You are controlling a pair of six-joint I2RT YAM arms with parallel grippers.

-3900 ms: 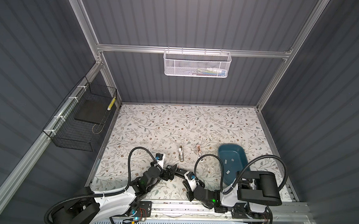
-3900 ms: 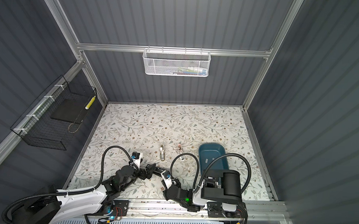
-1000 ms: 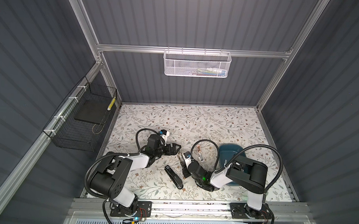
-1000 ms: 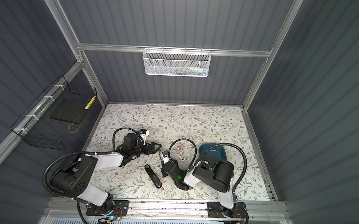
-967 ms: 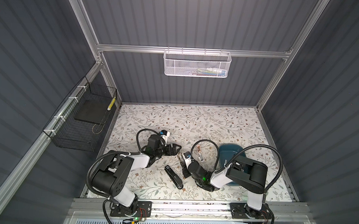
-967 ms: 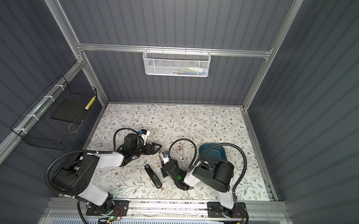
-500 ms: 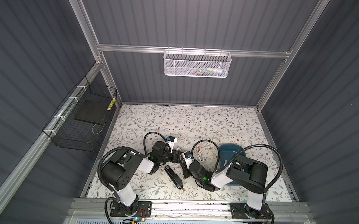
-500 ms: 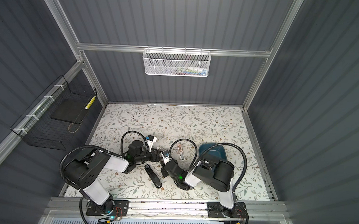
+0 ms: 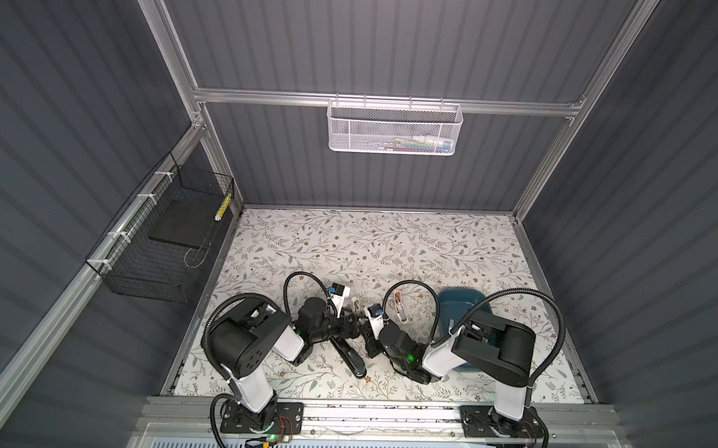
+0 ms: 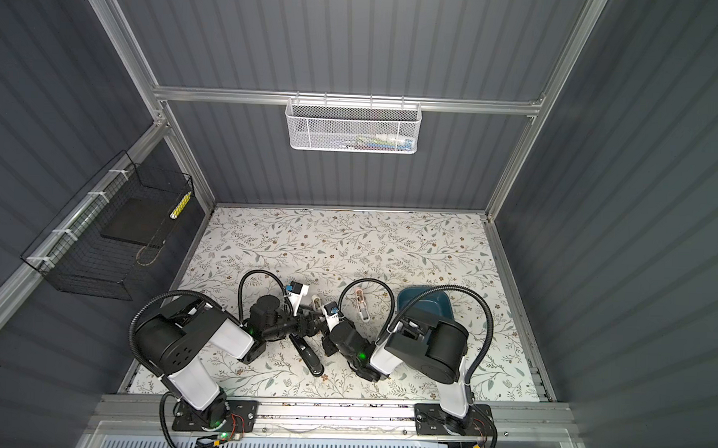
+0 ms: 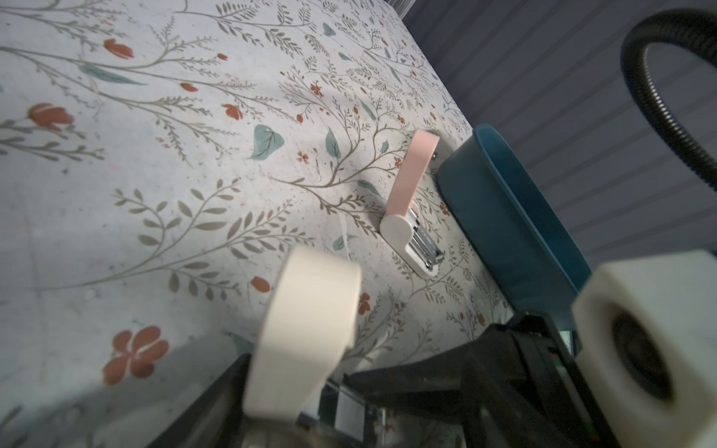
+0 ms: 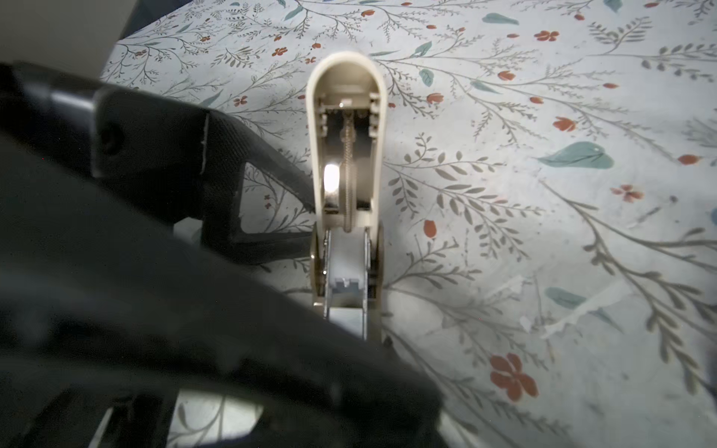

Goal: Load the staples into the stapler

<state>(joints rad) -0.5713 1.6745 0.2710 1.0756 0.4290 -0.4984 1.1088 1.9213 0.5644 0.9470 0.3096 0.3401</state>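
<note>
Backdrop: floral mat, dark ribbed walls. All places below are read off the cream stapler.
Cream stapler: flat on the mat with its lid swung up. Spring and feed channel are exposed so a strip can drop in. No strip seen in the channel.
Right gripper: mine. Looks clamped on the cream stapler's near end, though the tips are hidden. My guess is it pins the base against skidding.
Left gripper: jaws apart, one finger touching the lid's side edge. Probably propping the lid open.
Staples: pale strip in the teal tray, well right of the cream stapler and beyond the pink stapler. Not yet fetched.
Black stapler: closed, just robot-side of the cream stapler, ungripped.
Risk: the lid may flop shut once I free a gripper for the tray.
</note>
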